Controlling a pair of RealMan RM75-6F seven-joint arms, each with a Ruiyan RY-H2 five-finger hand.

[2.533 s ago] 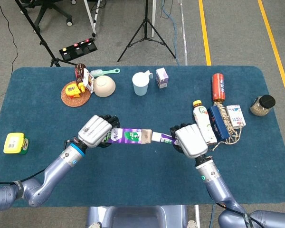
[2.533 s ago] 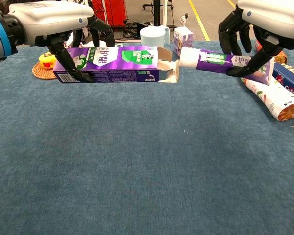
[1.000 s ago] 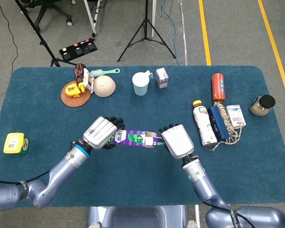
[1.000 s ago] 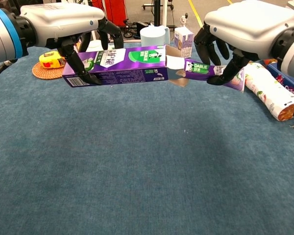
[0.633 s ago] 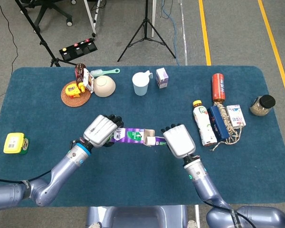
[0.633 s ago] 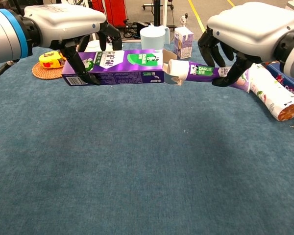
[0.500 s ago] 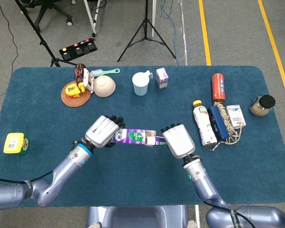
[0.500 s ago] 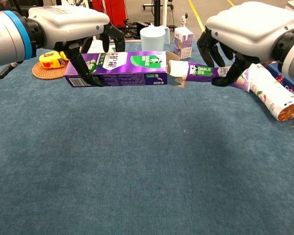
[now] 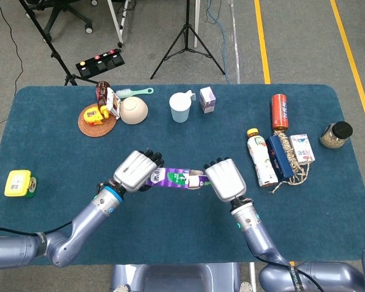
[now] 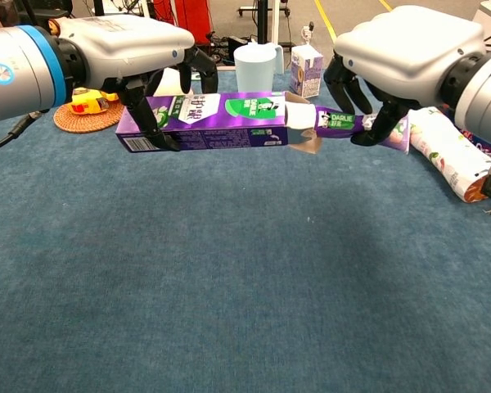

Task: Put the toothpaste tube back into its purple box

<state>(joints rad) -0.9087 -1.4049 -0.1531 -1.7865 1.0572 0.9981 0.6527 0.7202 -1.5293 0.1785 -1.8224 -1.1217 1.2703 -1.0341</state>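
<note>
**Tube cap at box mouth, both items held above the table**

I see my left hand (image 10: 127,41) clamped on the purple box (image 10: 204,121), fingers wrapped around its closed end. My right hand (image 10: 405,53) grips the toothpaste tube (image 10: 356,123), fingers closed around its body. The white cap sits at the box's open end; I cannot tell how far in it reaches. Both are held level, above the blue carpeted table (image 9: 176,231). The far edge carries a woven coaster (image 9: 97,121), bowl (image 9: 134,110), white cup (image 9: 180,107) and small carton (image 9: 207,99). Grey floor beyond has yellow lines (image 9: 261,39) and a tripod (image 9: 187,36).
</note>
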